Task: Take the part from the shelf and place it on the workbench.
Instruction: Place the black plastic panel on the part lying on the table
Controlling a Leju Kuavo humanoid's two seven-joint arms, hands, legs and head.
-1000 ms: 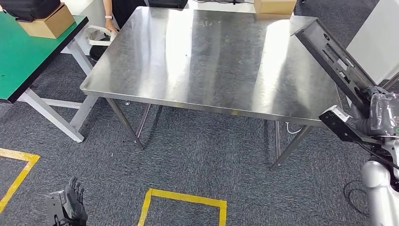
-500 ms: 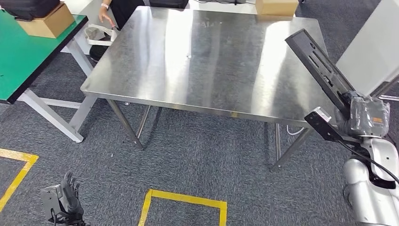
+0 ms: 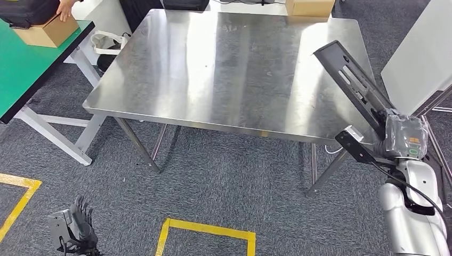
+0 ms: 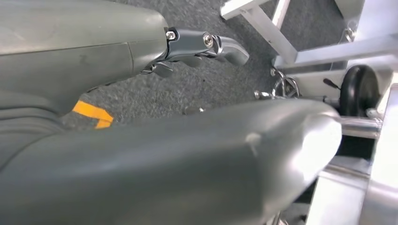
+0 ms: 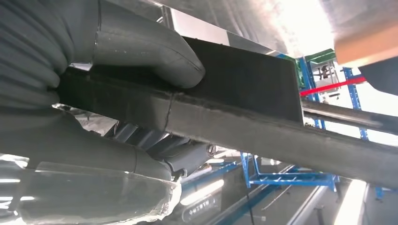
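Passing first, at the far left, a person's hand [image 3: 66, 8] on a box [image 3: 45, 32] atop the green table [image 3: 21, 74], well apart from the job. Dangling the left hand [image 3: 74, 226] low over the carpet, near the yellow tape [image 3: 208, 229], holding nothing, with thumb and fingers [image 4: 206, 44] apart and bare floor between them in the wrist view; probably parking it there for want of any role in a one-handed carry. Facing the workbench [image 3: 224, 69] in the middle, its steel top bare but for a second box [image 3: 309, 6] at the far edge, so offering plenty of room for a set-down. Gripping the part [image 3: 352, 80], a long dark slotted plate, in the right hand [image 3: 405, 136] at the right, clamping it near its lower end between thumb and fingers, plainly so in the wrist view [image 5: 141, 47]. Holding it tilted, upper end leaning in over the workbench's right edge, lower end sticking out below the hand and beyond the table, seemingly off the steel; likely angling it so to clear the edge before lowering it flat. Hiding most of the right hand under clear plastic wrap from above. Hiding, too, the part's underside and the gap beneath it, so leaving its height over the top impossible to tell. Cutting off the right forearm at the bottom edge.
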